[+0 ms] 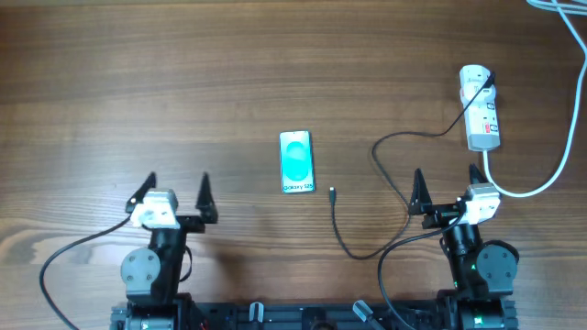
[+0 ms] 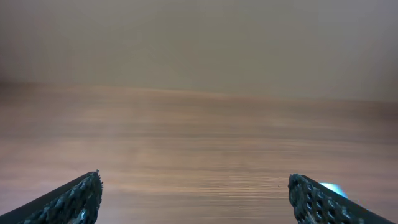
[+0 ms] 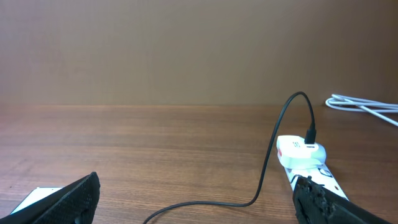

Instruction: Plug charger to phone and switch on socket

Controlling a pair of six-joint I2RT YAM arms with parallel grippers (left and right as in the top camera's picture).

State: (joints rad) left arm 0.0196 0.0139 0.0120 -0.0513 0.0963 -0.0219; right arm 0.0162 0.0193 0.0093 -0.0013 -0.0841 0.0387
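The phone (image 1: 296, 162) lies flat mid-table, cyan screen up, white text strip at its near end. The charger's thin black cable (image 1: 390, 147) runs from the white socket strip (image 1: 479, 108) at the far right, loops toward me and ends in a small dark plug tip (image 1: 332, 192) just right of the phone. The cable (image 3: 267, 163) and socket (image 3: 306, 157) also show in the right wrist view, with a phone corner (image 3: 37, 196). My left gripper (image 1: 176, 191) is open and empty, left of the phone. My right gripper (image 1: 447, 181) is open and empty, below the socket.
A thick white cable (image 1: 561, 119) leaves the socket's near end and curves up the right table edge; it also shows in the right wrist view (image 3: 364, 106). The left wrist view shows blurred wooden table (image 2: 199, 143) and a phone corner at lower right.
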